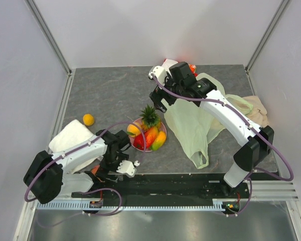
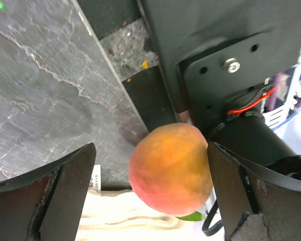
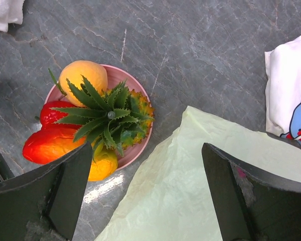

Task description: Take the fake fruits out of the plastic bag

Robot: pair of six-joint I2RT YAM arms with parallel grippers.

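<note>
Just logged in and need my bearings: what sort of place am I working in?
Likely a lab test cell: plain white walls on metal posts box in a grey tabletop with plastic fruits.

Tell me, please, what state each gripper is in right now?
Left gripper: open, peach between its jaws, not clamped.
Right gripper: open, holding nothing.

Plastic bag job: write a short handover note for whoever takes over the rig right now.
Left gripper: open, a peach between its fingers, not clamped.
Right gripper: open, empty, over the plastic bag.
Fruits: pineapple and others are piled on the pink plate; a small orange lies loose on the table.
Done: the bag lies flat and looks empty.
Left: probably just confirm nothing remains inside.
</note>
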